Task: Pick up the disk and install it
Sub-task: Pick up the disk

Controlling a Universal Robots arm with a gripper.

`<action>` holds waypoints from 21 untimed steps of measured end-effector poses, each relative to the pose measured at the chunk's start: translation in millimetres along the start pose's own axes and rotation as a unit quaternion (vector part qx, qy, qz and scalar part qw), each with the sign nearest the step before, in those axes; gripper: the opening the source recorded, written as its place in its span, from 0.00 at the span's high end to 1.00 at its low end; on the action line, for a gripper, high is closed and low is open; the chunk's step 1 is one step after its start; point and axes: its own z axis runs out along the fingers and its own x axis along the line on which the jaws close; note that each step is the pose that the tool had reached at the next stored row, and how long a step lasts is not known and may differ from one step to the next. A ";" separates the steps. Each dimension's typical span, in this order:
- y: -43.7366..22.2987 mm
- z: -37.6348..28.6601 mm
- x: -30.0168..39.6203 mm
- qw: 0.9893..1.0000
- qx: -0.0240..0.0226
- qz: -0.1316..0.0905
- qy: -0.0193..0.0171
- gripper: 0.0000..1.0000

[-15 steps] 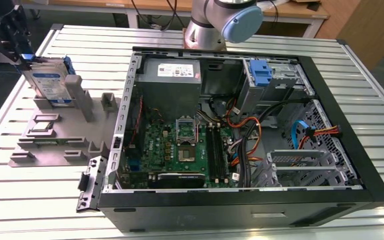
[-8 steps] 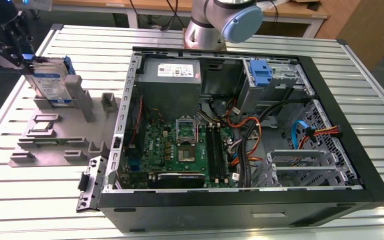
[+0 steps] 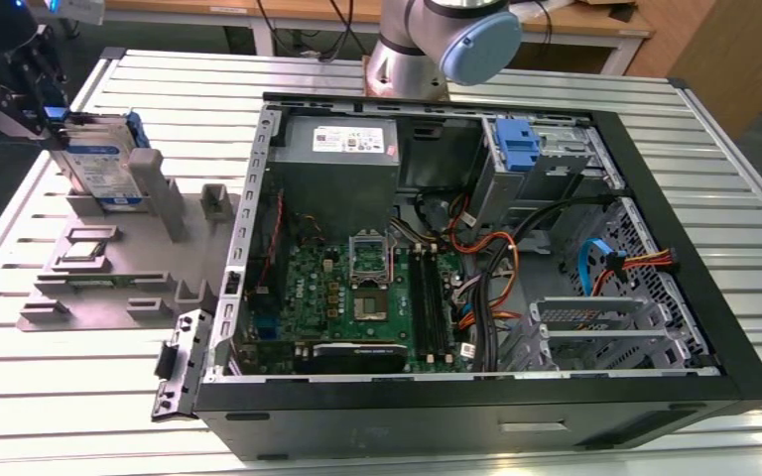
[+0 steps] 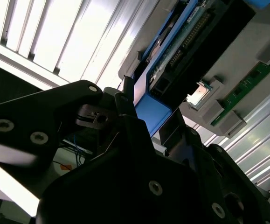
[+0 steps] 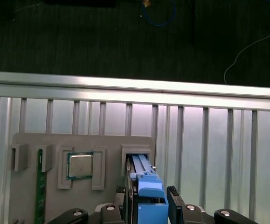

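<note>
Here the disk [image 3: 100, 164], likely stiff yet shock-sensitive, is seen upright in the holder [image 3: 90, 288] by the bench [image 3: 63, 416] edge at the exterior view's left, clamped across its blue rail by the gripper's [image 5: 149, 189] jaws

A silver-grey disk [image 3: 98, 164] with a blue-and-white label and blue side rails is shown by a plain grey holder [image 3: 180, 250]. The table [image 3: 714, 208] is striped with pale silver slats. Inside a black computer case [image 3: 487, 418], a green circuit board [image 3: 341, 293], a blue bracket [image 3: 520, 149] and orange cables [image 3: 633, 263] are seen.
</note>
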 end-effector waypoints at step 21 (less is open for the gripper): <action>-0.1 4.1 0.2 1.000 0.000 0.001 0.000 0.53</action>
